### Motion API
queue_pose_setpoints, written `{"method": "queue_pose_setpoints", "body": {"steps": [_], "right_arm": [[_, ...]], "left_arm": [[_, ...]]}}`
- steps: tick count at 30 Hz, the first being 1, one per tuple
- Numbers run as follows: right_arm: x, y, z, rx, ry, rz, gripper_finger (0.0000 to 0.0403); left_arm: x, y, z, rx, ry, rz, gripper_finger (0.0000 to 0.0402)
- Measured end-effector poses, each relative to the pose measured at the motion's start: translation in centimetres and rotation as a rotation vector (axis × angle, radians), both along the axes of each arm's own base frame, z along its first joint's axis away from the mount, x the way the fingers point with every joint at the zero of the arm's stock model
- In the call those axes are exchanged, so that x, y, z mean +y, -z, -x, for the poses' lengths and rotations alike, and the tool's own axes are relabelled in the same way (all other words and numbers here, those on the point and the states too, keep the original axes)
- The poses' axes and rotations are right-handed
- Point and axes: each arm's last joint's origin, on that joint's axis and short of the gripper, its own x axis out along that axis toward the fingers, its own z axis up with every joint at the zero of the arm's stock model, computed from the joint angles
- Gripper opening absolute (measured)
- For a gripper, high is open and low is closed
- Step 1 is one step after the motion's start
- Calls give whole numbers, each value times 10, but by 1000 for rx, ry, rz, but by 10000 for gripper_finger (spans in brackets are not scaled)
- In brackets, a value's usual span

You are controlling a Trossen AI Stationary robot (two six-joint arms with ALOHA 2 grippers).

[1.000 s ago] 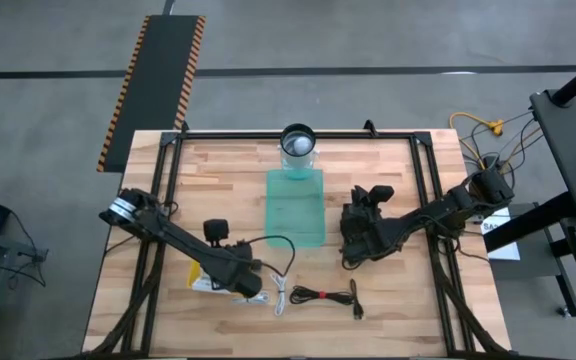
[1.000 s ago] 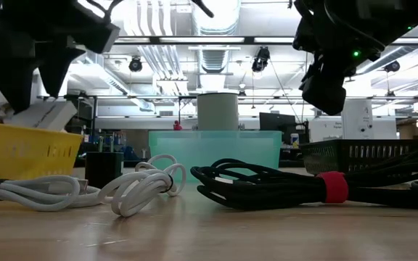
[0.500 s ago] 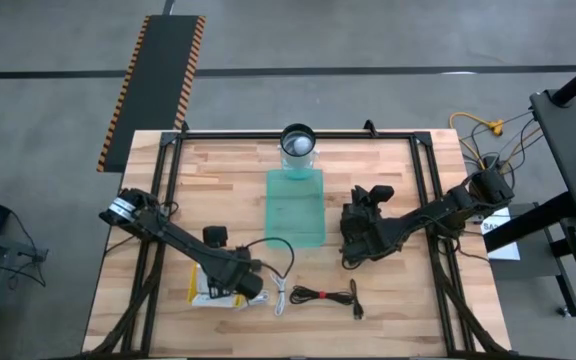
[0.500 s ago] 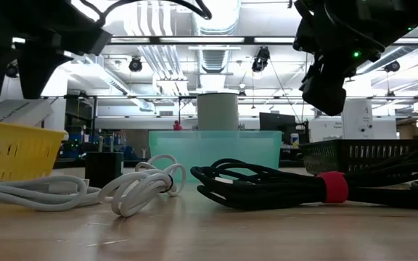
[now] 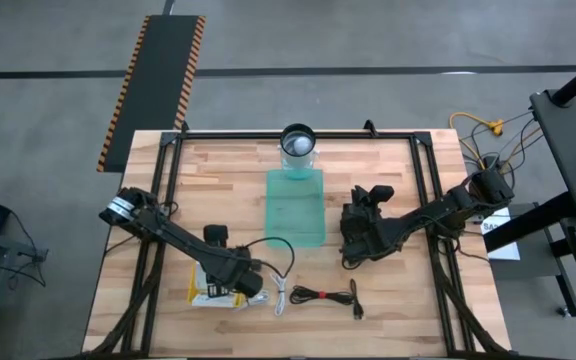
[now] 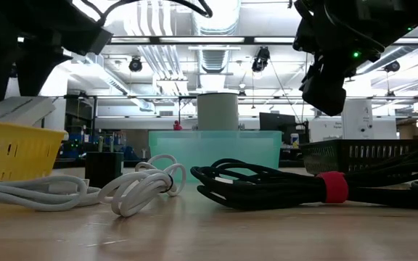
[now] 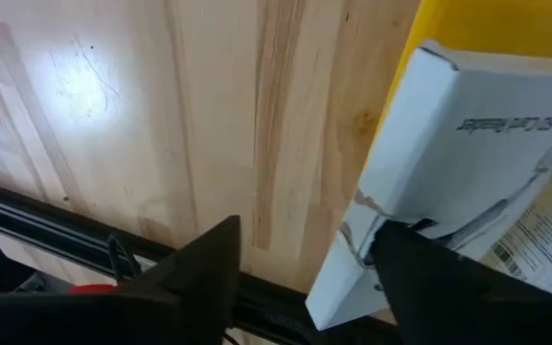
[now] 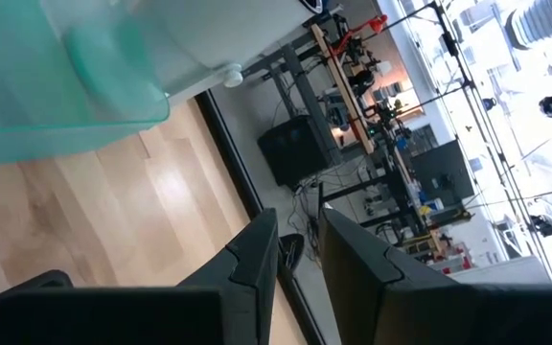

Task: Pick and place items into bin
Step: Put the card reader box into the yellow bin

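A white printed card box (image 7: pixel 468 153) lies in a yellow basket (image 5: pixel 200 293) near the table's near-left part; the low view shows the box (image 6: pixel 17 109) sticking out of the basket (image 6: pixel 13 152). My left gripper (image 5: pixel 236 287) is open above the box's edge (image 7: pixel 310 230). To the right lie a white cable (image 5: pixel 280 295), a coiled black cable (image 5: pixel 323 295) with a red tie, and a small black cube (image 6: pixel 104 168). The teal bin (image 5: pixel 295 205) stands mid-table. My right gripper (image 5: pixel 356 240) waits right of the bin, its fingers a narrow gap apart (image 8: pixel 298 230). My left gripper comes slanting down from above and straddles the white box's long edge (image 7: pixel 353 268). One finger (image 7: pixel 420 268) lies over the box's printed face and the other (image 7: pixel 199 268) stands over bare wood. That finger hides the spot, so I cannot tell whether it touches. The box rests in the yellow basket.
A round metal container (image 5: pixel 298 140) stands at the bin's far end. The table's black frame rails run along both sides (image 5: pixel 173 180). Bare wood (image 5: pixel 218 180) lies left of the bin and along the near edge.
My left gripper has moved a little toward the table's near edge. The yellow basket and the white box have slid with it, and the box now lies flatter. In the last half second my left gripper is still closing.
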Motion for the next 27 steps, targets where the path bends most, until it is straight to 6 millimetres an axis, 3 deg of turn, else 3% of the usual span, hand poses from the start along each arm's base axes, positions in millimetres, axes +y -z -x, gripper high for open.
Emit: {"method": "queue_pose_setpoints", "body": {"steps": [3,8,15,27], "right_arm": [[0,0,-1,-23,1,1,68],[1,-3,-4,-248,19,35,68],[0,-2,-2,-425,36,25,68],[38,-13,0,-496,-85,-44,68]], "left_arm": [[1,-4,2,-14,5,7,177],[2,-6,2,-27,1,11,109],[1,-6,1,-47,2,1,10],[2,-9,2,-56,32,14,1]]}}
